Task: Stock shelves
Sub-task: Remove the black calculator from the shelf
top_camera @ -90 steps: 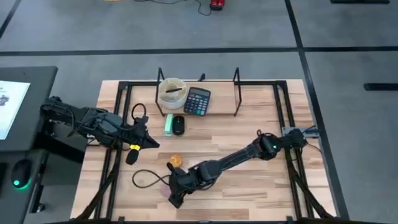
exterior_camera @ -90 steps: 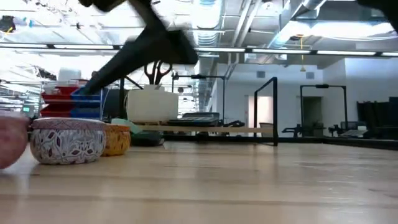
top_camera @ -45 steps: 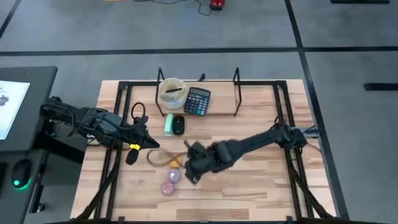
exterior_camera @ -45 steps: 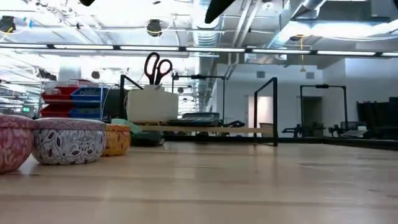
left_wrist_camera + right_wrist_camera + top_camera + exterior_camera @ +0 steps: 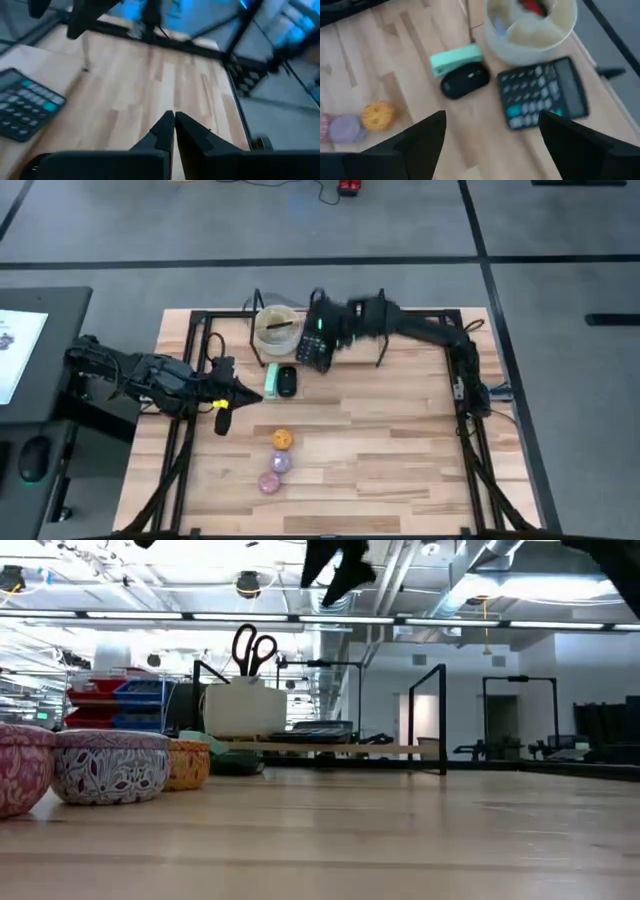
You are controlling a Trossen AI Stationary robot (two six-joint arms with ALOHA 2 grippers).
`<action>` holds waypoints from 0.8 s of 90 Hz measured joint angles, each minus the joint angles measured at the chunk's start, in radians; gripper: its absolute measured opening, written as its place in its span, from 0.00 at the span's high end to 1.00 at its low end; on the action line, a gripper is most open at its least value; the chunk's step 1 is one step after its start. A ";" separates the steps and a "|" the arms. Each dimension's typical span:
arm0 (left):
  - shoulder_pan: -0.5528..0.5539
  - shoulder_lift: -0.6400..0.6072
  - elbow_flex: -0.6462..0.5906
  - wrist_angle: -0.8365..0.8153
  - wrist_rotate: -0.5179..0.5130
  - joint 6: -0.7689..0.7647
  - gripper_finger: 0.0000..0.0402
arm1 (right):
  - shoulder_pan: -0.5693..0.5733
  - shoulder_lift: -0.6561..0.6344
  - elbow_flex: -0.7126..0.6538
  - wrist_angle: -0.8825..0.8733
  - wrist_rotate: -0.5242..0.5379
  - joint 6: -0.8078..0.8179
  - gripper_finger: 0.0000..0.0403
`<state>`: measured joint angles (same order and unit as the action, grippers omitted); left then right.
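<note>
High view: shelves (image 5: 345, 352) upper centre, holding calculator (image 5: 317, 343); right gripper (image 5: 322, 338) above it.
Right wrist view: fingers (image 5: 422, 137) spread wide, empty.
Left wrist view: left gripper (image 5: 173, 120) closed, empty.
Advice: centre over calculator, descend straight, avoid uprights.

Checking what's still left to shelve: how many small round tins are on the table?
3, in a line on the tabletop in front of the rack: an orange tin, a lavender tin and a pink tin. None appears hidden.
</note>
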<state>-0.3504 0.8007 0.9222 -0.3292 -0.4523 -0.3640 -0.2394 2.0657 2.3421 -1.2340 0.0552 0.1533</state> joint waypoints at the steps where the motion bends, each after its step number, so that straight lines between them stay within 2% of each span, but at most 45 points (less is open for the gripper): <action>1: 0.000 0.001 0.000 0.005 -0.015 -0.005 1.00 | -0.014 0.002 0.000 0.005 -0.015 -0.012 0.24; 15: 0.000 0.015 0.000 0.008 -0.210 -0.099 1.00 | -0.189 0.051 0.000 0.022 -0.233 -0.105 0.24; 35: 0.004 0.051 0.000 0.009 -0.413 -0.172 1.00 | -0.359 0.195 0.000 0.020 -0.424 -0.192 0.24; 61: 0.035 0.066 0.000 0.009 -0.438 -0.229 1.00 | -0.457 0.327 -0.001 -0.006 -0.462 -0.258 0.24; 72: 0.039 0.066 0.000 0.010 -0.440 -0.229 1.00 | -0.476 0.366 -0.001 -0.019 -0.562 -0.260 0.24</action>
<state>-0.3119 0.8669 0.9218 -0.3192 -0.8923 -0.5926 -0.7150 2.4313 2.3409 -1.2526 -0.5069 -0.1062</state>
